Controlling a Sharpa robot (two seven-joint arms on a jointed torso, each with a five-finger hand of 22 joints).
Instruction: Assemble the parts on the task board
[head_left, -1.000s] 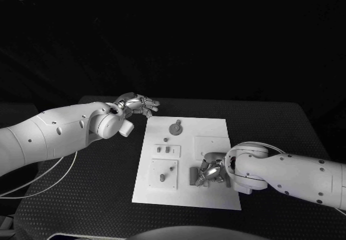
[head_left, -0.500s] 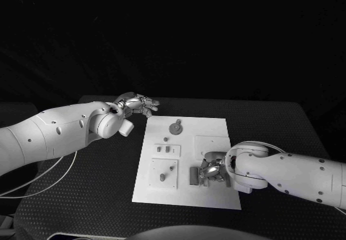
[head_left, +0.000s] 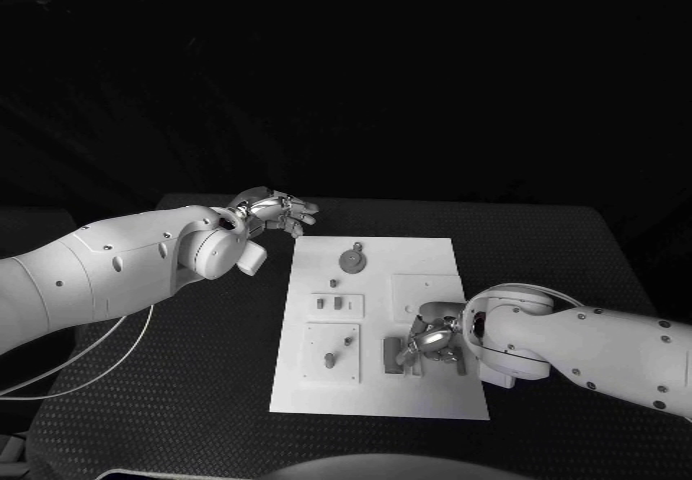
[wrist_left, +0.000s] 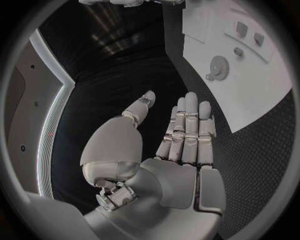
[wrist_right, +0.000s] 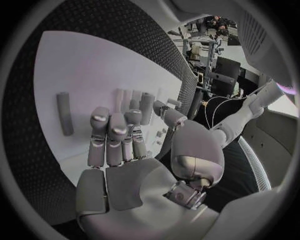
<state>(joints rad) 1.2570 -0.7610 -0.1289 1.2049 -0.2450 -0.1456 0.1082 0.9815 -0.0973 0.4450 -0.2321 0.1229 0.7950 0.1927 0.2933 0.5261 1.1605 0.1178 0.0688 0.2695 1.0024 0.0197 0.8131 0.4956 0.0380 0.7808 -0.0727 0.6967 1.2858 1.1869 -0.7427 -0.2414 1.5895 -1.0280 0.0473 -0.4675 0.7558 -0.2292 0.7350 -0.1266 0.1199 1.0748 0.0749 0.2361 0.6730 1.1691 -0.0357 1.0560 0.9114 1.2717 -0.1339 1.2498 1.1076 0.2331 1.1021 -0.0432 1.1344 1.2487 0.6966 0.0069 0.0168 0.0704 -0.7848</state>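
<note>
Small rigid parts are being worked at the near right of the task board (head_left: 378, 325).

A thick block lying flat is being reached for just ahead of the right hand (head_left: 433, 342), whose fingers are curled in close over the board; whether anything is pinched cannot be told. The part is judged light, stiff and smooth, so a pinch across its sides near the top is being favoured. A longer bar (wrist_right: 63, 120) is lying flat just beside the hand. Farther off, a round gear (head_left: 352, 260) is being left untouched. The left hand (head_left: 268, 212) is being held flat, fingers straight and holding nothing, off the board's far corner, well apart.
</note>
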